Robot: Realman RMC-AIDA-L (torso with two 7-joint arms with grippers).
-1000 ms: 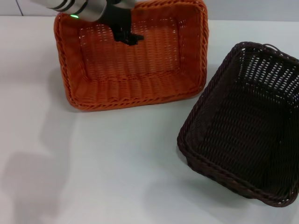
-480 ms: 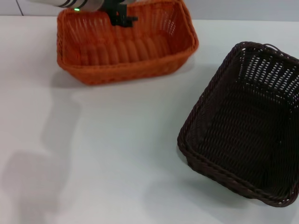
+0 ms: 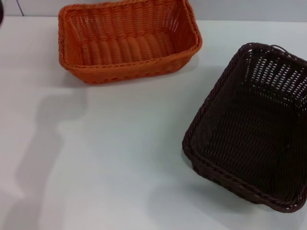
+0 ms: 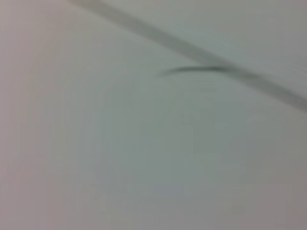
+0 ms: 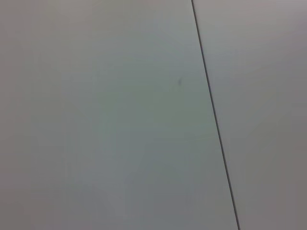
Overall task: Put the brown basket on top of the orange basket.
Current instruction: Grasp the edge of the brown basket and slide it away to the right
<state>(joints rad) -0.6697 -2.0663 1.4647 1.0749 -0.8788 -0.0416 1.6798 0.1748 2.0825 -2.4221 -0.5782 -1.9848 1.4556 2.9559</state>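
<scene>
The orange basket (image 3: 128, 40) stands upright on the white table (image 3: 105, 158) at the back left in the head view, its opening up. The brown basket (image 3: 252, 127) stands at the right, near the front, apart from the orange one, empty. Neither gripper shows in the head view. A dark sliver at the far upper left edge (image 3: 1, 13) may be part of the left arm. The two wrist views show only a pale blank surface with a thin dark line and no fingers.
A broad shadow lies on the table at the left (image 3: 43, 143). The table's far edge meets a wall behind the orange basket.
The left arm has let go of the orange basket and drawn away out of view to the upper left. The basket has dropped from tilted to standing flat.
</scene>
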